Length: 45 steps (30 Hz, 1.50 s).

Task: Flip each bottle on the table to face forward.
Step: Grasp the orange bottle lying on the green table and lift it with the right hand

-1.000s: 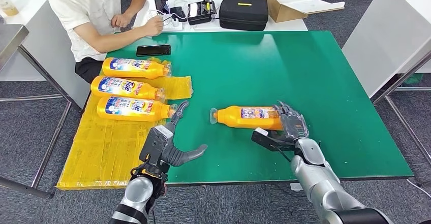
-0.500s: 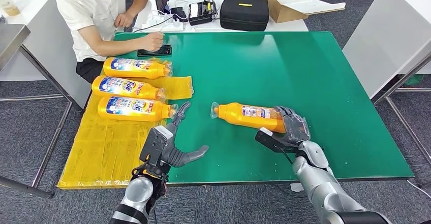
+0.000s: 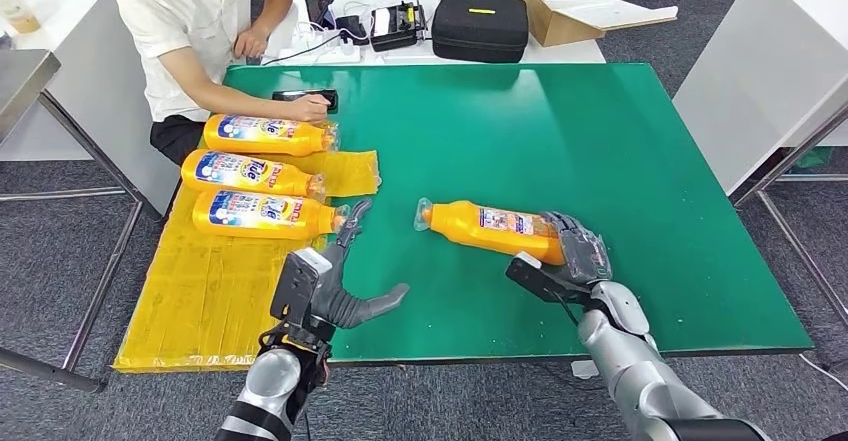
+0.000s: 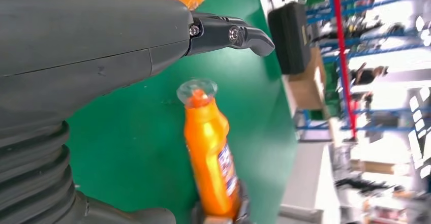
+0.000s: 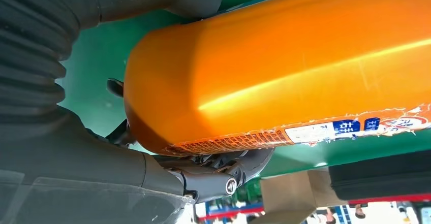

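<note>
Two robot hands are over the green worktop [image 3: 600, 141]. The right robot hand [image 3: 566, 257] holds the bottom of an orange bottle [image 3: 490, 228], which lies on its side with its cap pointing left. The left robot hand [image 3: 335, 281] is open and holds nothing. Three more bottles [image 3: 255, 173] lie on a yellow sheet [image 3: 200, 301] beside it.

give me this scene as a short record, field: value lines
surface: green table
held bottle: orange bottle lying on its side, base gripped by right hand
left hand: holds nothing, fingers spread
other bottles: three bottles lying in a row on yellow sheet
bystander: person seated at far left, hand on phone
</note>
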Available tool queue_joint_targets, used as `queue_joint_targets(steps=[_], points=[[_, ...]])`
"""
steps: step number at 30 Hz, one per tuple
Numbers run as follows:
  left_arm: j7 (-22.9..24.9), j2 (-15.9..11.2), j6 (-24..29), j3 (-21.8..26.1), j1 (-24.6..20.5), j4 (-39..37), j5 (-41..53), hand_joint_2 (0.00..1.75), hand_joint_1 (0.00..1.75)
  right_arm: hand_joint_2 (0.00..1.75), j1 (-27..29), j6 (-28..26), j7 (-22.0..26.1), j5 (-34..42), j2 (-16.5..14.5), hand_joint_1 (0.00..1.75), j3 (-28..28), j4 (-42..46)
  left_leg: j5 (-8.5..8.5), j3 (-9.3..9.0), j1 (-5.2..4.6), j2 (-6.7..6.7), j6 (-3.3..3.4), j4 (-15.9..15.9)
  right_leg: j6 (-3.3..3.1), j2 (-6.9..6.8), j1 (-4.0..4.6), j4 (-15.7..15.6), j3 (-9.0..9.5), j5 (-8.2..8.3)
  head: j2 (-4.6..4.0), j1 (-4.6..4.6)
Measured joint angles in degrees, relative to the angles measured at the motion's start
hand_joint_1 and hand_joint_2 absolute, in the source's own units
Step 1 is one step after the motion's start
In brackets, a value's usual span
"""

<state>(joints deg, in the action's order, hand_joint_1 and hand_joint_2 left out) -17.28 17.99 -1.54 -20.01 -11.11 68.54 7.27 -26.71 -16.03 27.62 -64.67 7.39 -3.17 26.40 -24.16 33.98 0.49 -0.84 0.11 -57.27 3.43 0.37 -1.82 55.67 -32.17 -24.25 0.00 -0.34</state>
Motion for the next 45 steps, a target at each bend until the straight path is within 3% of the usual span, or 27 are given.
queue_joint_targets(steps=[6,11,16,23,31,38,45], points=[[-0.2,0.0,0.3,0.4,0.1,0.2,-6.9,1.75,0.0,1.75,0.9,3.2,4.1,6.1,-1.0,1.75,2.7,1.0,-0.01,-0.01,0.01,0.01,-0.01,0.0,0.0,0.0,0.02,0.0,0.0,0.0,0.0,-0.01],[1.3,0.0,-5.1,0.9,0.3,0.0,-17.5,1.75,0.0,1.75,1.1,8.8,8.0,12.1,-2.1,1.75,4.5,1.7,-0.01,0.01,0.01,0.01,0.0,0.0,0.0,0.0,0.02,0.0,0.0,0.0,0.0,-0.01],[0.6,0.0,-6.9,1.8,1.1,-0.3,-20.9,1.75,0.0,1.75,2.3,12.7,11.1,18.1,-3.3,1.75,5.6,3.5,0.0,0.09,0.01,-0.01,0.0,0.0,0.0,0.0,0.02,0.0,-0.02,0.0,0.0,-0.01],[2.9,-0.3,-13.7,2.9,3.5,-0.9,-31.4,1.75,0.0,1.75,5.8,19.3,12.5,28.2,-4.6,1.75,5.1,9.3,0.0,0.39,0.0,-0.05,0.0,0.0,0.01,-0.01,0.01,0.0,-0.27,-0.01,0.0,-0.01],[2.4,-0.4,-13.2,2.9,4.2,-1.9,-32.4,1.75,0.0,1.75,8.3,21.6,12.5,35.1,-5.2,1.75,2.1,13.9,0.01,0.62,-0.01,-0.09,0.0,0.0,0.01,-0.04,-0.01,0.0,-0.47,-0.01,0.0,-0.01],[-1.6,-0.4,-8.8,2.0,3.0,-2.7,-23.7,1.75,0.0,1.75,11.5,24.8,12.4,36.7,-8.6,1.75,-3.4,20.0,0.02,0.74,0.03,-0.05,-0.01,0.0,0.01,-0.01,0.02,0.0,-0.69,-0.01,0.0,-0.01],[-2.3,-0.2,-3.6,1.4,1.5,-2.8,-18.3,1.75,0.0,1.75,12.7,25.8,11.6,36.0,-11.4,1.75,-7.5,24.2,0.02,0.83,0.04,-0.05,-0.01,0.0,0.01,-0.02,-0.03,0.1,-0.74,-0.01,0.0,0.01]])
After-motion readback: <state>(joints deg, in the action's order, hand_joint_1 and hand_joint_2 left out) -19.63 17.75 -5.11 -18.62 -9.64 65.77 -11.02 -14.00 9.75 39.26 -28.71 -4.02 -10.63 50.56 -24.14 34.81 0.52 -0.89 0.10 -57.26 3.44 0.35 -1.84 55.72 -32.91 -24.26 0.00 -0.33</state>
